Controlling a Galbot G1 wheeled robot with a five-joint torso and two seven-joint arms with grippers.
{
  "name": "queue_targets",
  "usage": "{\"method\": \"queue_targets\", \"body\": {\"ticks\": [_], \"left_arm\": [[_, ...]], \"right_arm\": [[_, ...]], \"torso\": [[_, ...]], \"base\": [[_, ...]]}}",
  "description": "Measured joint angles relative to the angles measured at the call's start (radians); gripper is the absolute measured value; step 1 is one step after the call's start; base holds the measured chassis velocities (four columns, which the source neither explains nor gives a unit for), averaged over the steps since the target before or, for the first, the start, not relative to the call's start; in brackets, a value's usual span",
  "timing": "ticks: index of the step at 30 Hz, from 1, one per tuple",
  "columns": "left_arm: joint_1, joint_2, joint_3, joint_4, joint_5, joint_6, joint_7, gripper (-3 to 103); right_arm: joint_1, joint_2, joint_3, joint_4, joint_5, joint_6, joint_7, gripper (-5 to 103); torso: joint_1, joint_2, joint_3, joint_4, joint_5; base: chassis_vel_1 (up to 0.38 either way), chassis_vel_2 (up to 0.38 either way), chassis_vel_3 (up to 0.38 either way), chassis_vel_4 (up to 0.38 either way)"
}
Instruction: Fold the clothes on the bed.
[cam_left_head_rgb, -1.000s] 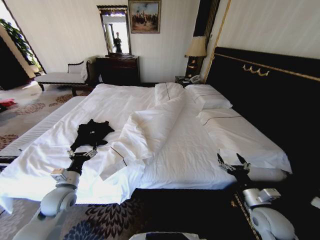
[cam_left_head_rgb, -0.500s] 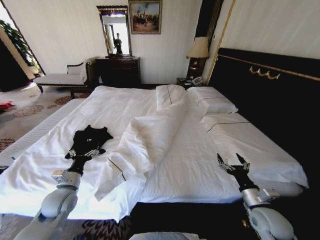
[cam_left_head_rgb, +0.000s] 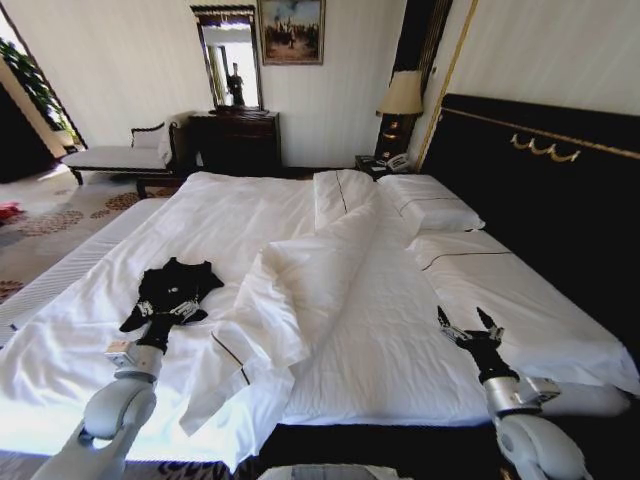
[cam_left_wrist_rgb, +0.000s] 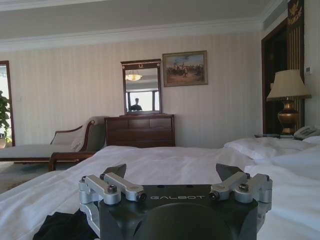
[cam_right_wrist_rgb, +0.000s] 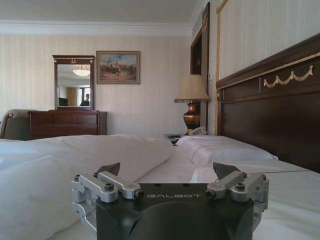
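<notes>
The clothes are a black T-shirt (cam_left_head_rgb: 172, 288) lying crumpled on the near left part of the bed (cam_left_head_rgb: 230, 215), which has white sheets and a dark headboard. My left gripper (cam_left_head_rgb: 167, 309) hovers open just over the shirt's near edge, nothing between its fingers. The left wrist view catches a corner of the black T-shirt (cam_left_wrist_rgb: 62, 226) beside the open left gripper (cam_left_wrist_rgb: 175, 172). My right gripper (cam_left_head_rgb: 468, 325) is open above the white sheet at the near right, and the right wrist view shows the right gripper (cam_right_wrist_rgb: 170, 171) facing the pillows.
A rolled white duvet (cam_left_head_rgb: 300, 275) runs down the middle of the bed beside the shirt. White pillows (cam_left_head_rgb: 428, 205) lie by the headboard (cam_left_head_rgb: 540, 190). A dark dresser (cam_left_head_rgb: 234, 140) with a mirror, a chaise (cam_left_head_rgb: 120, 155) and a lamp (cam_left_head_rgb: 401, 100) stand beyond the bed.
The whole head view has shifted, so the camera has moved closer over the bed. The left gripper now sits at the shirt's near edge. Both grippers stay open.
</notes>
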Motion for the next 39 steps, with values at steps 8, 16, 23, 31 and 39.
{"method": "queue_targets", "body": {"ticks": [8,16,23,31,39], "left_arm": [[0.006,-0.007,0.005,0.002,0.004,-0.003,0.003,100],[0.001,0.003,0.005,0.009,0.000,-0.008,0.008,100],[0.001,0.004,0.005,0.014,0.000,-0.010,0.010,100],[0.003,0.002,0.005,0.013,0.000,-0.011,0.010,100],[0.007,-0.001,0.004,0.013,0.000,-0.012,0.011,100]], "right_arm": [[0.000,0.012,-0.005,-0.002,0.000,0.000,-0.003,100],[0.000,0.012,-0.008,-0.003,-0.001,-0.002,-0.003,100],[-0.001,0.011,-0.008,-0.007,-0.001,-0.002,-0.003,100],[-0.001,0.015,-0.008,-0.009,-0.003,-0.002,-0.003,100],[-0.004,0.020,-0.009,-0.009,-0.007,-0.002,-0.004,100]], "torso": [[0.001,0.000,0.000,0.0000,0.0000],[0.001,0.000,0.000,-0.0002,0.0000],[0.001,0.000,0.000,0.0001,0.0000],[0.001,0.000,0.000,-0.0001,-0.0001],[0.001,0.000,0.000,-0.0001,0.0000]], "base": [[0.000,0.000,0.000,0.000],[0.022,0.015,-0.026,-0.021],[0.078,0.083,-0.059,-0.082],[0.082,0.079,-0.076,-0.084],[0.074,0.070,-0.063,-0.068]]}}
